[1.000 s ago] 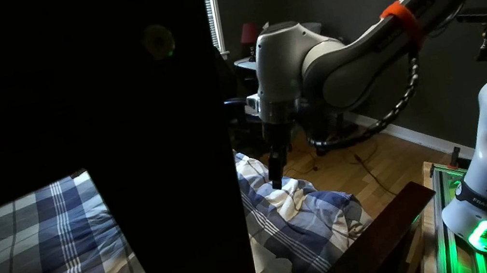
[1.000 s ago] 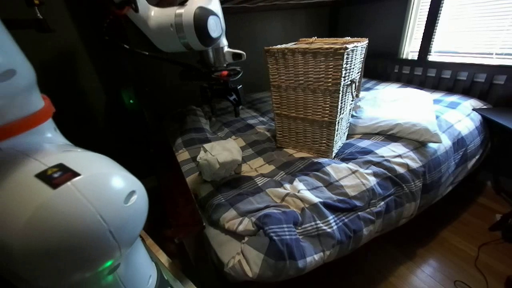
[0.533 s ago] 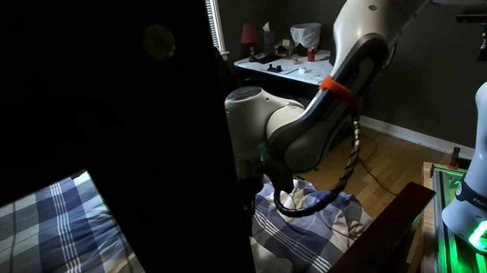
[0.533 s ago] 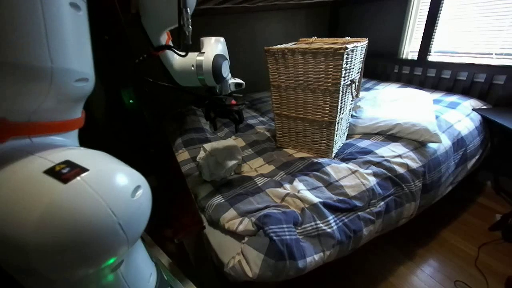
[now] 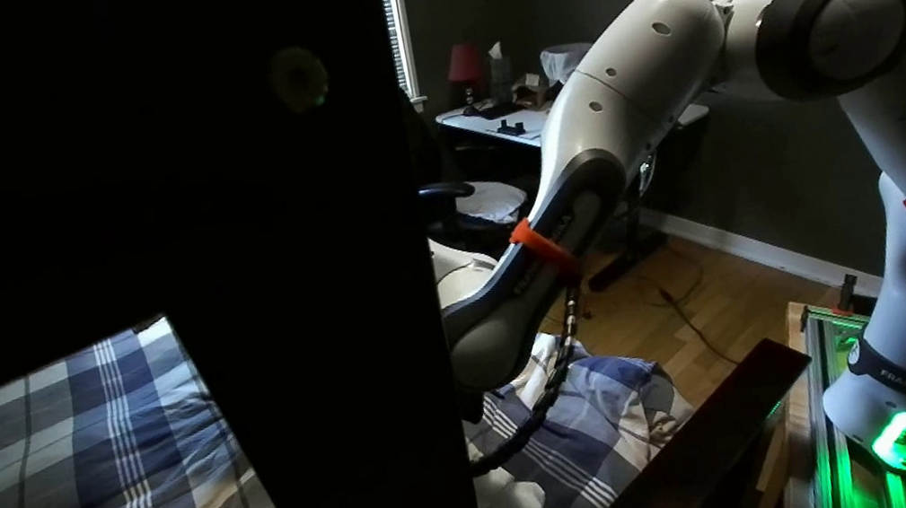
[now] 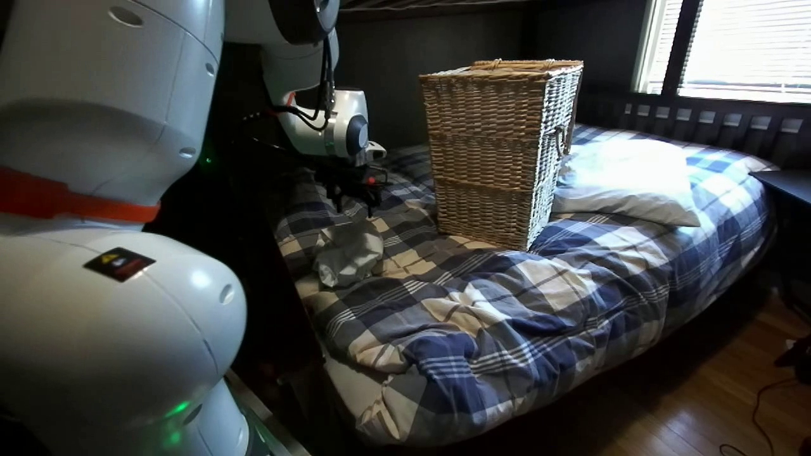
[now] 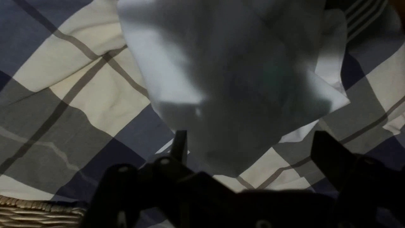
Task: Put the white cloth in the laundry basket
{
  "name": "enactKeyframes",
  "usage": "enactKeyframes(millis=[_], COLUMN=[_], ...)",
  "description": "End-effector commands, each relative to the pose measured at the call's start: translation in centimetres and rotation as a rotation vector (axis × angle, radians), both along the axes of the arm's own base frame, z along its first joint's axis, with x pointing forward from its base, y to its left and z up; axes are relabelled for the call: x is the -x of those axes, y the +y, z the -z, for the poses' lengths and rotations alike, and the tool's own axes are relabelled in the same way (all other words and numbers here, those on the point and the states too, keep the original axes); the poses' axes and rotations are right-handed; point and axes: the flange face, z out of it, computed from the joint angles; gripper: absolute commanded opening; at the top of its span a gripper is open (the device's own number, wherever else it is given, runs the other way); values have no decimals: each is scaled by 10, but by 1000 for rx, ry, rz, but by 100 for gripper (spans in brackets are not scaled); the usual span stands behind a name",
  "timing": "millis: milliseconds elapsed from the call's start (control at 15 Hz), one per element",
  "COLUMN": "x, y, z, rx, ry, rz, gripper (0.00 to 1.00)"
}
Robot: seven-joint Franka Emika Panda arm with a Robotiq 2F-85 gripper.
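Plaid bedding (image 6: 570, 335), dimly lit. In an exterior view: wicker laundry basket (image 6: 485, 158) upright on it; white cloth (image 6: 348, 256) crumpled at basket's 8 o'clock; gripper (image 6: 355, 212) above cloth, contact unclear. In an exterior view: arm (image 5: 633, 71) extends behind dark post (image 5: 341, 353), gripper largely hidden. Wrist view: gripper's 2 fingers (image 7: 328, 158) spread wide, cloth toward 12 o'clock; basket edge at 8 o'clock.
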Motion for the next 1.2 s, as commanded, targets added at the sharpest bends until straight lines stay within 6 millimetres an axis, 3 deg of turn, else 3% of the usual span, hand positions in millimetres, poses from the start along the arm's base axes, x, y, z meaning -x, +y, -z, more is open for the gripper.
enactKeyframes(millis=[0, 533, 1133], x=[0, -3, -30], y=[1, -1, -14], z=[1, -7, 44], rx=[1, 0, -37], ry=[3, -11, 60], rz=[-1, 3, 29], gripper=[100, 100, 100])
